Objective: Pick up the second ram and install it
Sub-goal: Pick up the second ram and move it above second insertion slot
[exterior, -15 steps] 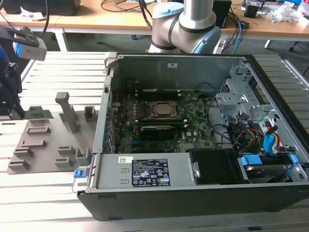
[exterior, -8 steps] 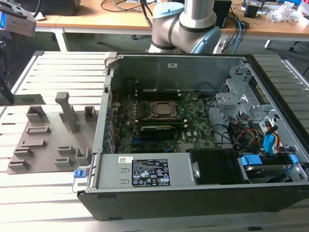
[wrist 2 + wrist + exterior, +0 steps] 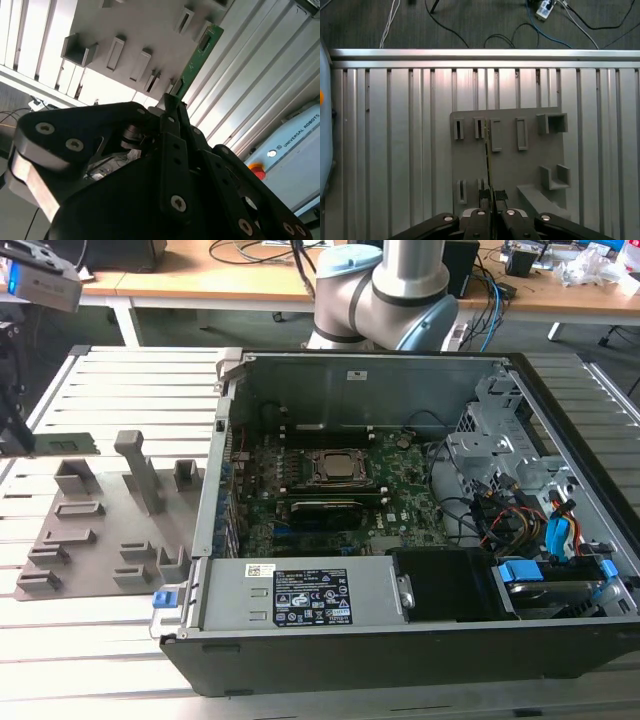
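Observation:
The second ram (image 3: 197,60) is a thin green stick with small dark chips, and my gripper (image 3: 172,107) is shut on it near its middle. In the first wrist view the ram (image 3: 487,155) appears edge-on as a thin line running out from the gripper (image 3: 492,196), above the grey holder plate (image 3: 510,165). In the exterior view, the ram (image 3: 65,443) hangs level at the far left, just above the plate's (image 3: 100,560) far corner, with the gripper (image 3: 22,445) near its middle. The open computer case (image 3: 400,630) lies to the exterior view's right.
The case holds a green motherboard (image 3: 390,520) with a metal-framed processor socket (image 3: 338,468) and a long dark stick (image 3: 325,508) below it. Grey upright holders (image 3: 140,470) rise from the plate. Cables and blue drive brackets (image 3: 555,540) fill the case's right side. The robot's base (image 3: 385,300) stands behind the case.

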Tool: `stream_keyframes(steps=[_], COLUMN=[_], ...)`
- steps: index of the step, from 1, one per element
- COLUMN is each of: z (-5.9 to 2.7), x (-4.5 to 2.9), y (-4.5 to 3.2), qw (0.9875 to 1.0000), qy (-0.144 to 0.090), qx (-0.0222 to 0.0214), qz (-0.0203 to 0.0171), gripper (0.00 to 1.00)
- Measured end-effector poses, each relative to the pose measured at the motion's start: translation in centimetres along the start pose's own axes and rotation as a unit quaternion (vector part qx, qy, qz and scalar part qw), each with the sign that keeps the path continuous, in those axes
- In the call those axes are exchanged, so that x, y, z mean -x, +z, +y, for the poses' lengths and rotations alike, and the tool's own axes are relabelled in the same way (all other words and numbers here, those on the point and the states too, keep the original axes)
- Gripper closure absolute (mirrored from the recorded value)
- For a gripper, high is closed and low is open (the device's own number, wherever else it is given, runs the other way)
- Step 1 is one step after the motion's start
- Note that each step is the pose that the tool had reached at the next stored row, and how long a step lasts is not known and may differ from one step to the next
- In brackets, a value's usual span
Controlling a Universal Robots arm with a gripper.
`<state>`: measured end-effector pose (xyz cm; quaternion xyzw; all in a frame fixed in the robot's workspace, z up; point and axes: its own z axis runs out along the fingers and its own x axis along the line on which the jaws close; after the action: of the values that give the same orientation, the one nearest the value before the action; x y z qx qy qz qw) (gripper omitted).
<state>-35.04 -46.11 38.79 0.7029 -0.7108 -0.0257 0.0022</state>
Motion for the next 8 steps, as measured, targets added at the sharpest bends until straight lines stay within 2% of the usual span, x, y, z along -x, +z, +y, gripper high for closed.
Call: stream_keyframes(steps=[1, 4, 8], z=[-0.76, -1.96, -4.78], x=[0.01, 0.02, 0.06], y=[-0.02, -0.07, -0.18], qw=[1.0000, 1.0000, 1.0000], qy=[0.000, 0.000, 0.000], qx=[-0.0001, 0.0000, 0.0005], qz=[0.0000, 0.0000, 0.0000], gripper=[0.86, 0.86, 0.86])
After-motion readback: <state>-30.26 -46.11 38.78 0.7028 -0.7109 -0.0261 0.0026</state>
